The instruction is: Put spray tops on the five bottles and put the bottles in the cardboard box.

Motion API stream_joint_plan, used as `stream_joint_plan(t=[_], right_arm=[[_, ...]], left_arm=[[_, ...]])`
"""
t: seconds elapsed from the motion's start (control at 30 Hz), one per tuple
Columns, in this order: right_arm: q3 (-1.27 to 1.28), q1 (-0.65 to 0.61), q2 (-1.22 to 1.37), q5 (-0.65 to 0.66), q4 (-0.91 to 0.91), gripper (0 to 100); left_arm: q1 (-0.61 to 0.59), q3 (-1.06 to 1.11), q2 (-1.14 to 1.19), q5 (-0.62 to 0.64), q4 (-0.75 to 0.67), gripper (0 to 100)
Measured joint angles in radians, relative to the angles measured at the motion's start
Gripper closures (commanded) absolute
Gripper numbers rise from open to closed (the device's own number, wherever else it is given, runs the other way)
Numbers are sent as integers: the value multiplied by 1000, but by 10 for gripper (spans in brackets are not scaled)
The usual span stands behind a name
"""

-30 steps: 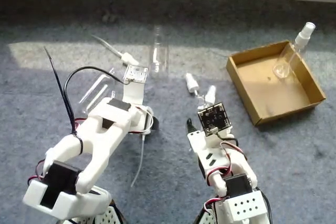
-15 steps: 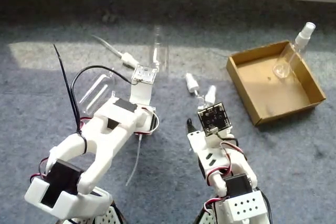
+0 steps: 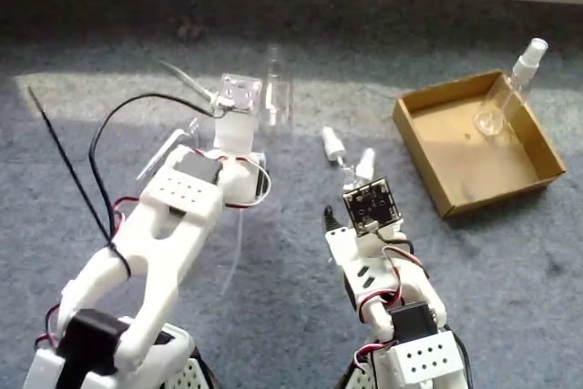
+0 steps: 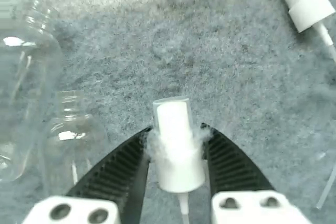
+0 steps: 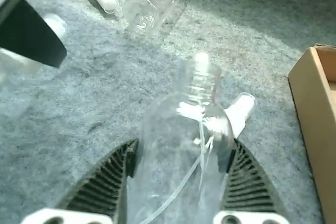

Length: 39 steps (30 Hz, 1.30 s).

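A: Over the last second the left arm (image 3: pixel 173 216) has stretched toward the top of the high view. Its wrist now sits just beside the lying bottle (image 3: pixel 275 88) at upper centre. The right arm (image 3: pixel 383 271) is as it was

B: Left claw (image 4: pixel 176 132)?

A: Narrowly open and clamped on a white spray top (image 4: pixel 176 153), with one black jaw against each side of its collar. The nozzle end points away from the wrist and a thin stem trails back between the jaws

B: What is around it?

A: In the left wrist view a large clear bottle (image 4: pixel 23 77) lies at the left edge, with a smaller clear bottle (image 4: pixel 73 142) just beside it at lower left. Both are on the grey carpet (image 4: pixel 226 66). A loose top (image 4: pixel 304 3) lies at upper right

B: Right claw (image 5: pixel 182 153)?

A: Its jaws are partly open and pinch the body of a clear held bottle (image 5: pixel 181 129). The threaded neck is bare and points away from the wrist. Another top (image 5: pixel 240 109) lies on the carpet just beside the held bottle's shoulder

B: The box?

A: The cardboard box (image 3: pixel 455 157) is at the right of the high view, apart from both arms. One capped bottle (image 3: pixel 510 88) leans in its upper right corner, its spray head past the rim
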Motion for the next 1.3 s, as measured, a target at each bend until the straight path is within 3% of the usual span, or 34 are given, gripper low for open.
stream_joint_plan(t=[0.4, 0.6, 0.73, 0.93, 1.3], right_arm=[[0, 0, 0, 0, -8, 886], [0, -6, 0, 0, -150, 889], [0, -104, 0, 0, -169, 889], [0, -189, 0, 0, -218, 889], [0, -203, 0, 0, -405, 889]], left_arm=[[-6, -2, -486, 0, 78, 995], [-5, -2, -649, 0, 78, 995], [-5, -5, -738, 0, 69, 995], [-6, -5, -806, 0, -120, 995], [-5, -5, -818, 0, -376, 995]])
